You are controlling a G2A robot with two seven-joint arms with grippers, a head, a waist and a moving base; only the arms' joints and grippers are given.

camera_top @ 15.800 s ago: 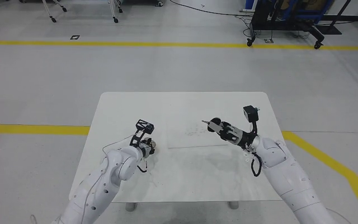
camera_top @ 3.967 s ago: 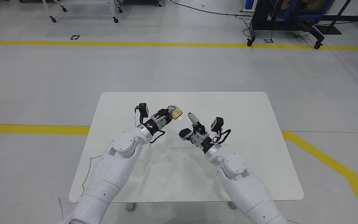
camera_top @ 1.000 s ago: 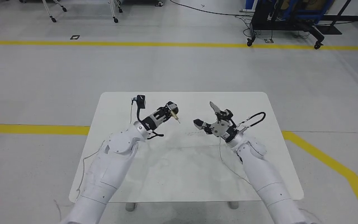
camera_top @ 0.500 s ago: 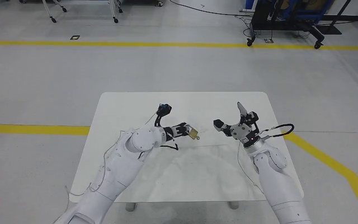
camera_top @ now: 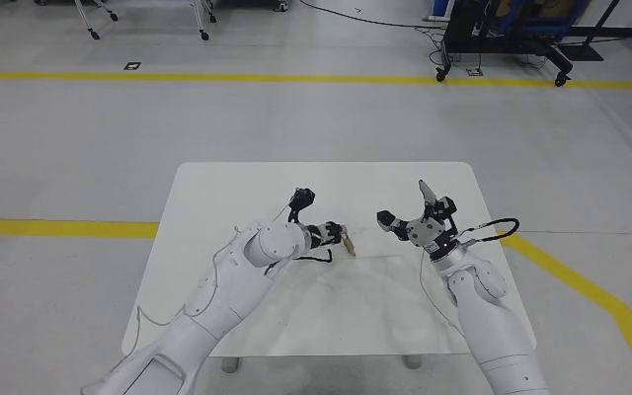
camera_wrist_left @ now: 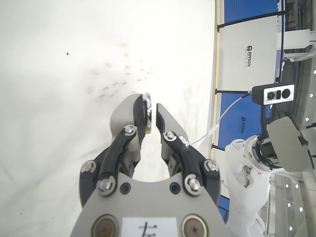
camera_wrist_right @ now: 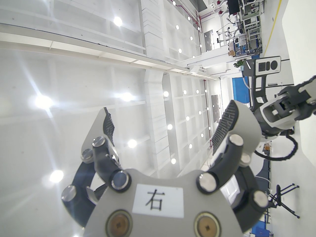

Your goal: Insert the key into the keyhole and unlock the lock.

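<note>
A small brass padlock (camera_top: 347,241) hangs low over the middle of the white table (camera_top: 227,197), at the tips of my left gripper (camera_top: 339,237). Seen edge-on in the left wrist view, the lock (camera_wrist_left: 148,113) lies against one finger pad, and the left gripper (camera_wrist_left: 151,107) is narrowly shut around it. To the right, my right gripper (camera_top: 403,203) is raised above the table, pointing upward. Its fingers are spread wide with nothing between them, and the right gripper (camera_wrist_right: 170,114) faces the ceiling lights in its own wrist view.
Dark scuff marks (camera_wrist_left: 118,80) dot the table surface just ahead of the lock. The right arm's gripper (camera_wrist_left: 284,144) stands a short way off to the side of the left one. The table's near edge (camera_top: 494,257) lies beneath the right forearm.
My left gripper has carried the padlock a little to the right, low over the table. The right arm has stayed where it was, still open.
</note>
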